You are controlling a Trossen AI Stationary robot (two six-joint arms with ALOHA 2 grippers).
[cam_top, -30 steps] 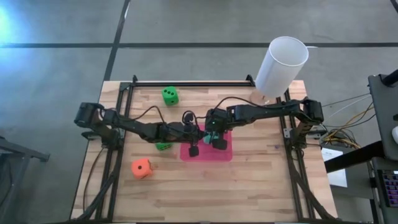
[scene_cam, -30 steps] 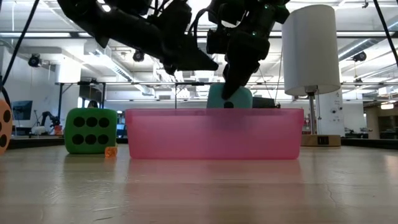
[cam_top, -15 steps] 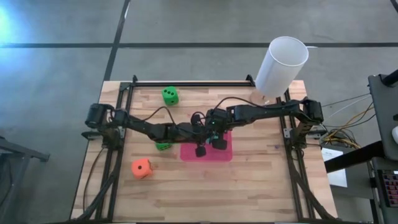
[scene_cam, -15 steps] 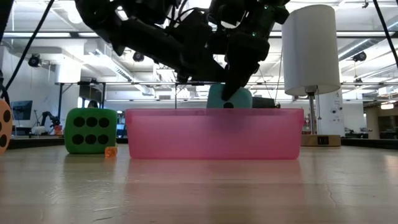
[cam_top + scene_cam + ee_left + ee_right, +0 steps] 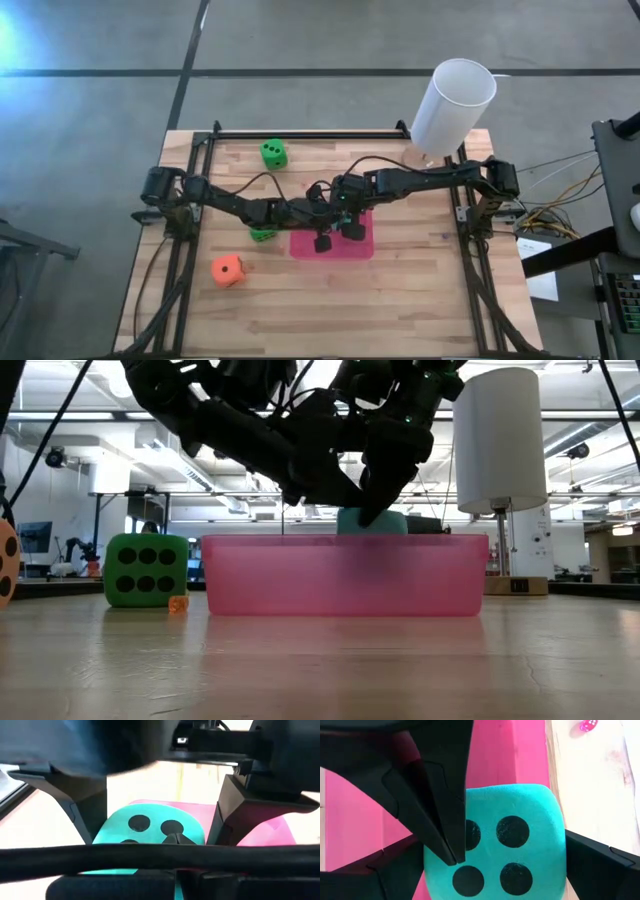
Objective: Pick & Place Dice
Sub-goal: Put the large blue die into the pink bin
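Note:
A teal die (image 5: pixel 512 845) sits between the fingers of my right gripper (image 5: pixel 495 867), over the pink tray (image 5: pixel 365 247). My right gripper reaches in from the table's right. My left gripper (image 5: pixel 172 839) is shut and reaches in from the left, its tips on the die's pipped face. In the low view the die's top (image 5: pixel 372 520) shows above the tray's rim, and the tray wall hides the rest. One green die (image 5: pixel 272 153) lies on the wood near the far edge. Another green die (image 5: pixel 262 235) lies under my left arm. An orange die (image 5: pixel 227 269) lies near the front left. My left gripper touches the teal die's upper, pipped face (image 5: pixel 470 836) with its shut fingertips (image 5: pixel 451 851). It comes slanting down from the table's left. My right gripper has the die's two opposite sides (image 5: pixel 559 855) between its wide-set fingers, slanting down from the right. The tray wall hides the die's underside.
A tall white cylinder (image 5: pixel 452 105) stands at the far right corner. A black frame (image 5: pixel 310 133) runs along the table's far edge and sides. A tiny pink die (image 5: pixel 589 725) lies on the wood beside the tray, and a tiny orange one (image 5: pixel 177 603) beside the green die.
My left gripper has gone toward the table's right and down onto the teal die, staying shut. The die has sunk a little between my right gripper's fingers, so less of it shows above the tray's rim.

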